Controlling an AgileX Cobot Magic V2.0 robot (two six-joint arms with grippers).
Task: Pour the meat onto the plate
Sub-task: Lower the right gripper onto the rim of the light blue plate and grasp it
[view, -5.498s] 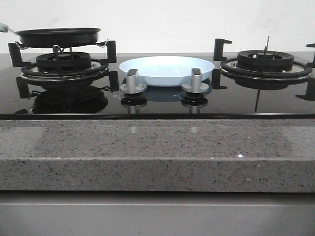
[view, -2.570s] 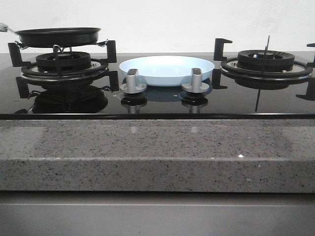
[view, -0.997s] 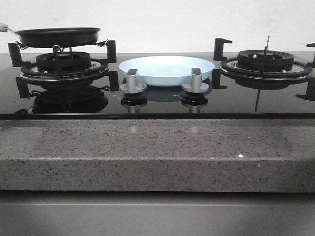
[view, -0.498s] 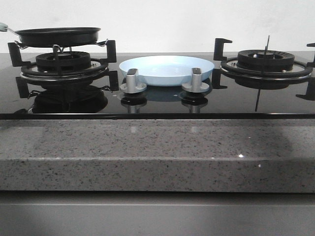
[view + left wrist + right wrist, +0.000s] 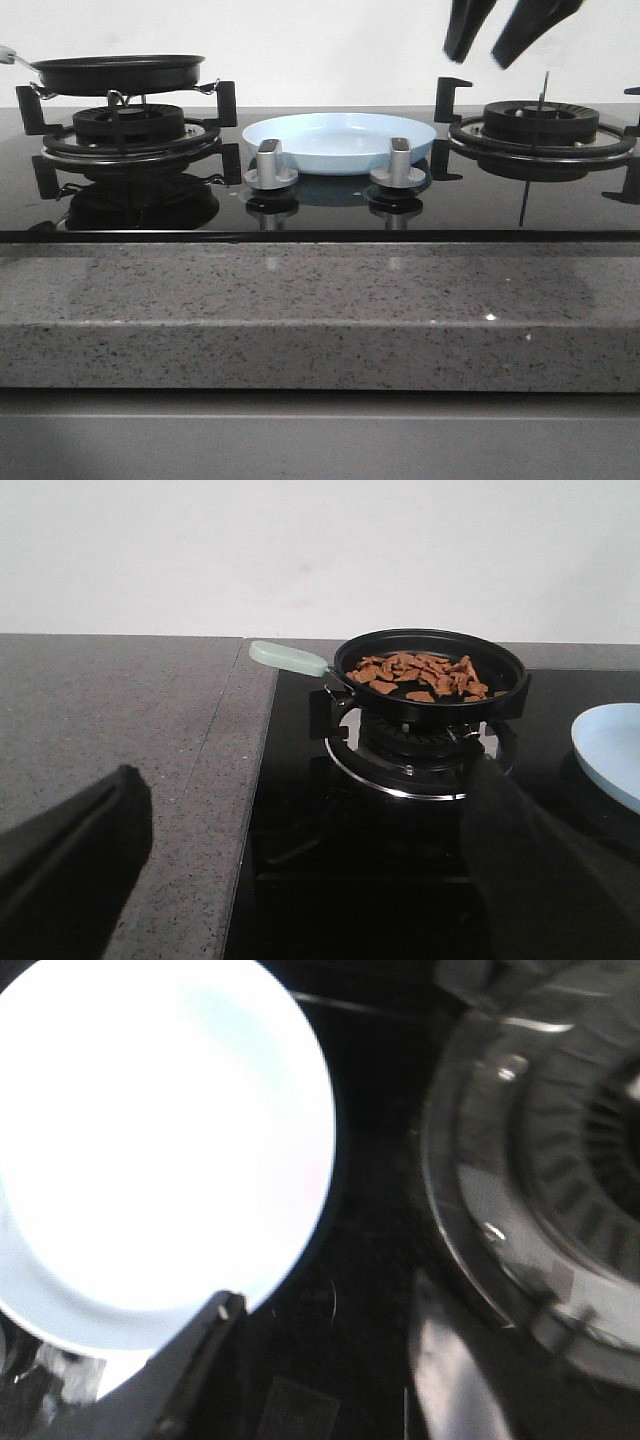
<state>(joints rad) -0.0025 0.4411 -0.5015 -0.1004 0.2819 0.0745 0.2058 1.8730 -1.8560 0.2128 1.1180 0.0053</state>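
A wide, round, pale blue-white plate (image 5: pixel 339 141) sits in the middle of the front view on the glossy black glass hob (image 5: pixel 320 205), just behind two silver control knobs (image 5: pixel 270 166). At the upper left of that view a black round frying pan (image 5: pixel 118 73) with a pale green handle (image 5: pixel 288 658) rests on the left burner's black grate (image 5: pixel 128 131). The left wrist view shows the small, flat, light-brown pieces of meat (image 5: pixel 420 675) lying inside the pan, well apart from the plate. The left tool (image 5: pixel 320 865) hangs low over the speckled grey stone tabletop (image 5: pixel 120 710) and the hob edge, its dark fingers spread wide and holding nothing. At the upper right of the front view the right tool (image 5: pixel 495 40) hangs above the right burner (image 5: pixel 540 125), fingers apart and empty; its wrist view shows the plate rim and burner below, blurred.
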